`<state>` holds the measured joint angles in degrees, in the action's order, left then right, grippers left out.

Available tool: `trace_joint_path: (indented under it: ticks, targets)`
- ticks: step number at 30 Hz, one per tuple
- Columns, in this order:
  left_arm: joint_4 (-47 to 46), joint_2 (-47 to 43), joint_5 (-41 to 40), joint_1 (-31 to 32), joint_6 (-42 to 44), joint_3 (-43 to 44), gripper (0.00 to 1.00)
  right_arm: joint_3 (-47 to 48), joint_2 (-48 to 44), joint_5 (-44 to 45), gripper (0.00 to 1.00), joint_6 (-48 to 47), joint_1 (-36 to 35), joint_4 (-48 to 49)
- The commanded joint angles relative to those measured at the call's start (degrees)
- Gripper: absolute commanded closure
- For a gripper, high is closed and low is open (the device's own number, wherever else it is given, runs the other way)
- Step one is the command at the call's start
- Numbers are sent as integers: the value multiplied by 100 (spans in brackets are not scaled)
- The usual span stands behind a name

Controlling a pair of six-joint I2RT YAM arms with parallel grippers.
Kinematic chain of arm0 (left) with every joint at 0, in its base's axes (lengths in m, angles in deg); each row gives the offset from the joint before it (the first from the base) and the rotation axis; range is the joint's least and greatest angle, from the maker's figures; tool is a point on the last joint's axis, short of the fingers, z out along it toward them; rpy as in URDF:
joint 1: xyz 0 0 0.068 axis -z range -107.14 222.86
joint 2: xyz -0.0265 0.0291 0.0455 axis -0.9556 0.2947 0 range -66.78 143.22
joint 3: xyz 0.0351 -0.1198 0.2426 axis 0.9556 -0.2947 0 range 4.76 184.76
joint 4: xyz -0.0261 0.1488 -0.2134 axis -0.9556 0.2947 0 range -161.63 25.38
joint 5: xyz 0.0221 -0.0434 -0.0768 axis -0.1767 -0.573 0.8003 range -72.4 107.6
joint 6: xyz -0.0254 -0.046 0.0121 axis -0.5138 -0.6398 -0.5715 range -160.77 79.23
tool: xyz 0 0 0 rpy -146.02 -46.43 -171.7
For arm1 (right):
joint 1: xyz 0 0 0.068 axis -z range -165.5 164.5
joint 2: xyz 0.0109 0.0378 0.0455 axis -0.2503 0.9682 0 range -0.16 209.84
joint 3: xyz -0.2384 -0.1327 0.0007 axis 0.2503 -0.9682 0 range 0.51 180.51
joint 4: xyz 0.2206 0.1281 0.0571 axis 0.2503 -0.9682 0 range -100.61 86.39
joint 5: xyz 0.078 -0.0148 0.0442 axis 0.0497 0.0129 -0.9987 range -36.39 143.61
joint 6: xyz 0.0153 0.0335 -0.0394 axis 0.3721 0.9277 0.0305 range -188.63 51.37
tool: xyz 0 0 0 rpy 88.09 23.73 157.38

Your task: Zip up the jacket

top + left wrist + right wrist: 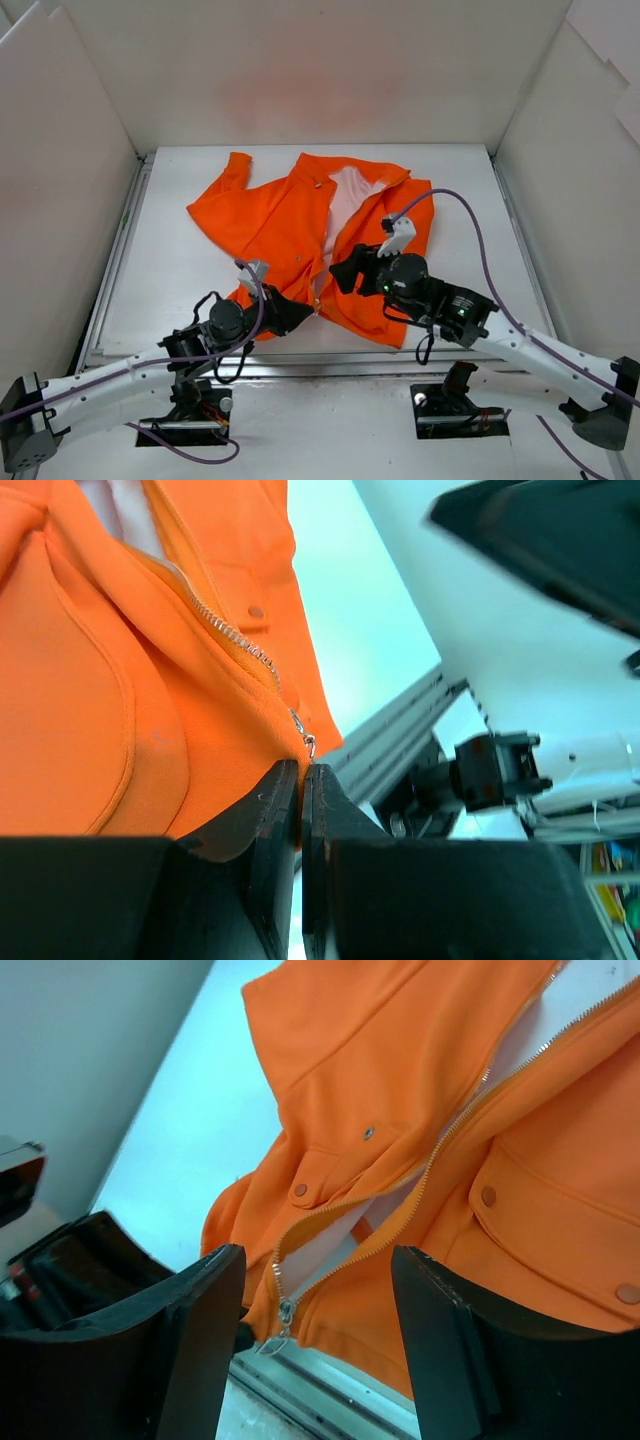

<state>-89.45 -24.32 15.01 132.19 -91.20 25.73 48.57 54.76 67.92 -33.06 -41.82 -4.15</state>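
The bright orange jacket [290,225] lies on the white table, front up and open, showing its pale pink lining [345,195]. My left gripper [303,312] is shut on the bottom hem right below the zipper; in the left wrist view its jaws [302,778] pinch the orange fabric, with the metal slider [308,743] just above them. My right gripper [342,272] is open and hovers over the lower front. In the right wrist view [318,1335] its fingers straddle the zipper's low end, where the slider [285,1310] and pull ring [267,1346] hang free of them.
White walls [70,150] enclose the table on three sides. A metal rail [330,368] runs along the near edge under the hem. The right arm's purple cable [470,215] loops over the jacket's right side.
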Motion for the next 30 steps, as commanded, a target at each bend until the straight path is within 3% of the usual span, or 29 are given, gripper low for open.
trace_joint_path:
  ticks: [1,2,3,4,5,9,12,14,15,18,30]
  targets:
    - [182,-115,618,52,-72,627,100,239,-411,12,39,-575,-160,-402]
    - [279,-150,672,52,-89,662,100,292,-455,-198,46,-700,-221,-551]
    - [349,-159,759,52,-81,758,100,353,-447,-348,78,-849,-274,-727]
    - [541,-150,821,52,-63,820,100,450,-412,-489,94,-1172,-336,-1007]
    - [648,-150,891,52,-37,882,100,459,-342,-864,100,-1323,-510,-1106]
    - [1008,-132,1006,52,-28,1075,100,345,-201,-782,100,-2148,-1196,-1309]
    - [1246,-36,1050,52,-89,1189,100,406,10,429,98,-2562,-1969,-1537]
    - [1246,-1,1033,52,-194,1173,100,407,168,1650,84,-2687,-2655,-1494]
    - [1246,17,1050,-70,-256,1138,100,381,221,1985,69,-2739,-2874,-1432]
    - [1115,43,1225,-272,-519,1094,100,127,370,3092,52,-2862,-3455,-925]
    - [1035,-150,1155,-378,-810,996,100,117,1469,3825,48,-2977,-3852,17]
